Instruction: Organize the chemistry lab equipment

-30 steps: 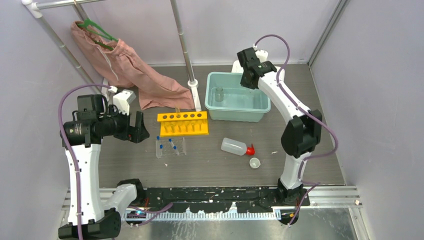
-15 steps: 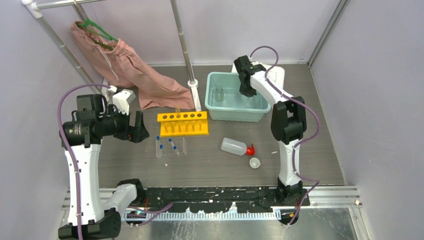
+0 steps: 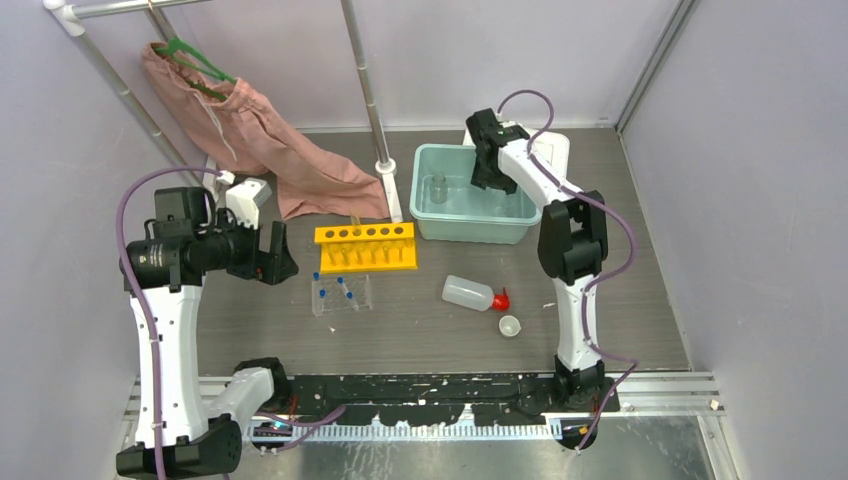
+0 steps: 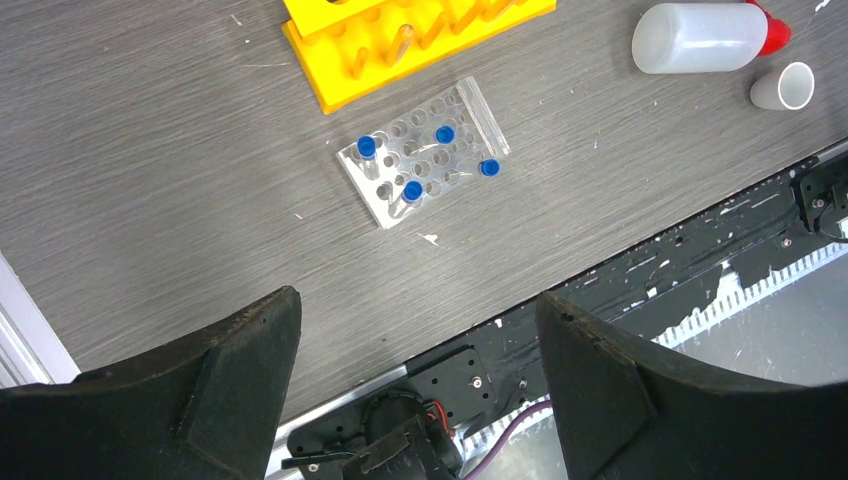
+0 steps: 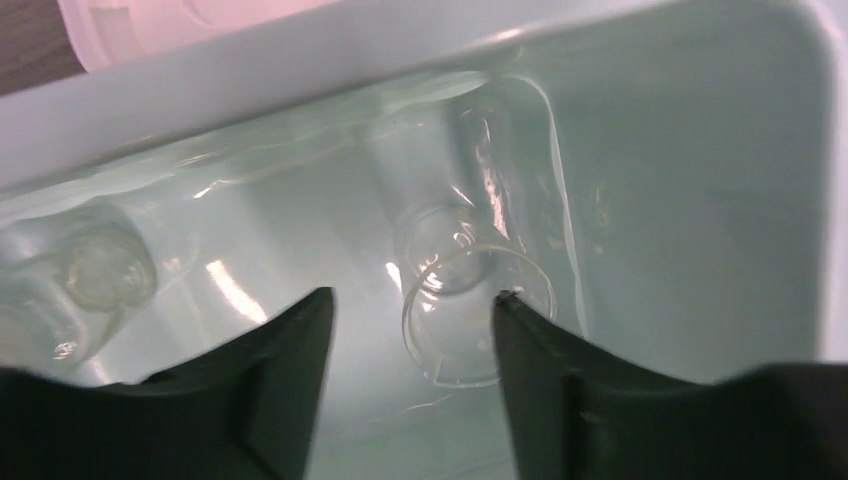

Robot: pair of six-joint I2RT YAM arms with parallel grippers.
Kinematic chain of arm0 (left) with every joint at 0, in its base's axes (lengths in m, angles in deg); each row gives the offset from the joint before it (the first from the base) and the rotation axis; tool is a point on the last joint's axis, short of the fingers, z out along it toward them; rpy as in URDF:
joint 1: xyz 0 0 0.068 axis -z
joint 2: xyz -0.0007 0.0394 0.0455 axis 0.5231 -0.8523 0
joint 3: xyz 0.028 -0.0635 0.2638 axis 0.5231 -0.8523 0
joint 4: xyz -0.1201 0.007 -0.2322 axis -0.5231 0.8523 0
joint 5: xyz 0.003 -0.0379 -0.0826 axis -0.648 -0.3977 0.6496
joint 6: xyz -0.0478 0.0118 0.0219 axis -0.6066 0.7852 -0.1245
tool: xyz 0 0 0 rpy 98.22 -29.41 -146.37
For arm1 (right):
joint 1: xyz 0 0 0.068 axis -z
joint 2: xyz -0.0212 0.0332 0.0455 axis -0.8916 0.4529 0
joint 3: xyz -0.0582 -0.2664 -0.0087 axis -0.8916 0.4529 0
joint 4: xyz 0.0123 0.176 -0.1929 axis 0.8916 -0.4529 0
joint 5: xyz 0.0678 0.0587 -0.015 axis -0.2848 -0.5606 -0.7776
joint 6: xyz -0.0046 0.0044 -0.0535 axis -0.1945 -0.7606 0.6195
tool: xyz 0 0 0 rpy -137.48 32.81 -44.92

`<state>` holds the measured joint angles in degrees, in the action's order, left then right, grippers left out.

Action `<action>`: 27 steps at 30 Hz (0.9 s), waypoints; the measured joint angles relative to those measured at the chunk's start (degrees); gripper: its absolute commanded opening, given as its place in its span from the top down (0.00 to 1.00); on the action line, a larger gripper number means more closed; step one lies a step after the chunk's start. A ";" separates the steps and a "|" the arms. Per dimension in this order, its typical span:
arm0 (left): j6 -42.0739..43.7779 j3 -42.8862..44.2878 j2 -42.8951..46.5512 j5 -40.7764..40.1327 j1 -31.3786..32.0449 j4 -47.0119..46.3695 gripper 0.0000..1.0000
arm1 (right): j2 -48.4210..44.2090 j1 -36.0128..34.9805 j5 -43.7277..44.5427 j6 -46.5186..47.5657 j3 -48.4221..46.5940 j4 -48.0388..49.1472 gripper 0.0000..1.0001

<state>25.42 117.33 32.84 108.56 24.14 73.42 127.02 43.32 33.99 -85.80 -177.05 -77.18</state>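
Right gripper [image 5: 412, 297] reaches into the teal bin [image 5: 700, 150] with jaws parted, clasping nothing. One clear glass beaker [image 5: 450, 250] stands upright in a corner of the bin, seen between the fingers. A second beaker [image 5: 100, 270] sits elsewhere on the bin floor. Left gripper [image 4: 417, 298], well apart from the bin, is spread wide and empty.

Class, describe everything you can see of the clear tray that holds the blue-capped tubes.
The clear tray is a small rectangular block that looks like see-through plastic, with rows of round holes in its top. Four blue-capped tubes stand in scattered holes and the other holes are empty. It lies flat on the grey table, turned at an angle, just in front of the yellow rack without touching it. No gripper touches it.
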 measured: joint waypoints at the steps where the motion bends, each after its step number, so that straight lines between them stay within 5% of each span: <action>1: 0.00 -0.02 -0.02 0.00 0.00 -0.02 0.13 | -0.48 -0.02 0.00 0.09 -0.07 -0.07 0.23; 6: 0.07 -0.22 0.02 -0.07 0.00 -0.13 0.13 | -7.23 -0.83 0.02 0.68 0.79 -0.70 0.00; 11: 0.20 -0.66 0.09 -0.09 0.00 -0.17 0.13 | -24.06 -6.10 1.25 2.01 8.98 1.22 0.00; 16: 0.20 -0.68 0.11 -0.07 0.00 -0.20 0.13 | -38.10 -19.76 0.17 5.29 18.49 3.10 0.00; 20: 0.17 -1.07 0.42 -0.02 0.00 -0.52 0.13 | -40.85 -25.97 -3.45 8.31 28.89 4.50 0.00; 27: 0.11 -1.97 0.57 0.11 0.00 -0.68 0.13 | -40.96 -26.03 -9.79 13.75 50.34 9.73 0.00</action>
<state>25.53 115.36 33.41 108.67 24.14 72.74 86.06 17.29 24.20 -72.06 -126.71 -67.46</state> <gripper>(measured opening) 0.872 0.996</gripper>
